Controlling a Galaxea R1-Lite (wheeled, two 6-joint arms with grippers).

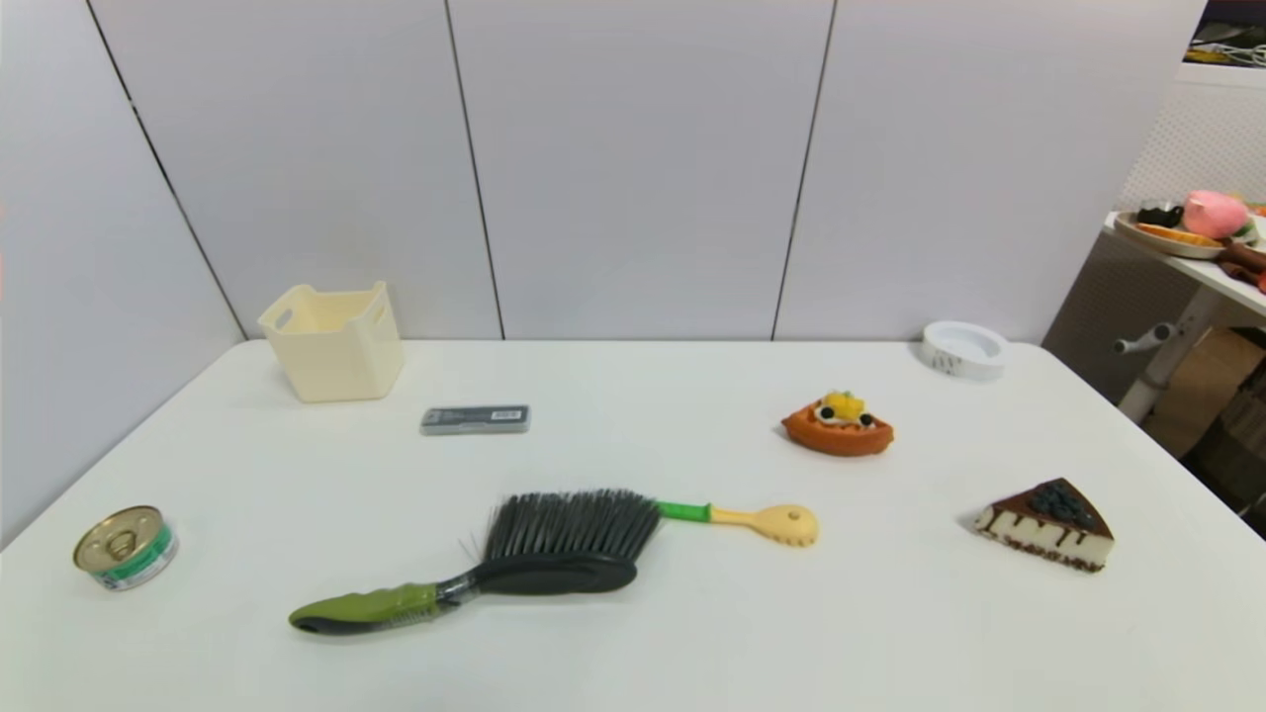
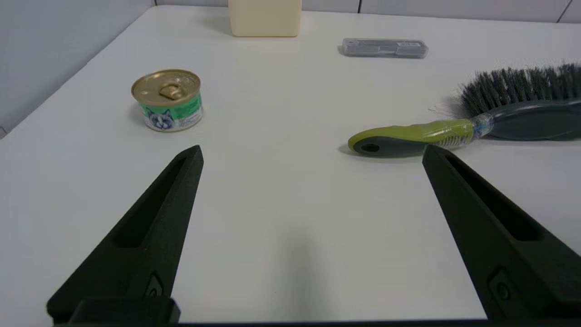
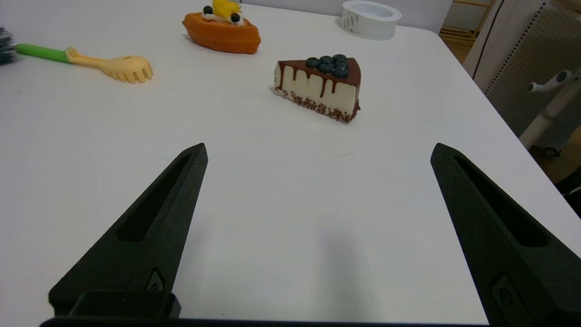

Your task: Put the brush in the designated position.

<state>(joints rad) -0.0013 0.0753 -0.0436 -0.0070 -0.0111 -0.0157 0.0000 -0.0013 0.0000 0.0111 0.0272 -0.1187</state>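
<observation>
The brush [image 1: 475, 578] lies flat on the white table [image 1: 692, 633], near the front and a little left of centre. Its black oval head carries dark grey bristles that fan toward the back wall; the olive-green and black handle points to the left, with a hole in its end, and clear wrap shows where handle meets head. A toy spoon [image 1: 742, 519] with a green and yellow handle lies just behind the bristles on the right; whether they touch cannot be told.

To the left, a can [image 1: 126, 547] stands near the table's left edge. Behind the brush lie a grey case [image 1: 475, 419] and, farther back by the wall, a cream basket [image 1: 334, 341]. To the right are an orange tart [image 1: 838, 425], a cake slice [image 1: 1046, 524] and a white dish [image 1: 962, 349] at the far right corner.

Bare table runs along the front edge.

The left gripper [image 2: 311, 152] hovers low over the front left, spread wide and holding nothing, the handle's end just past one finger. The right gripper [image 3: 317, 147] hangs likewise released over the front right, facing the cake.
</observation>
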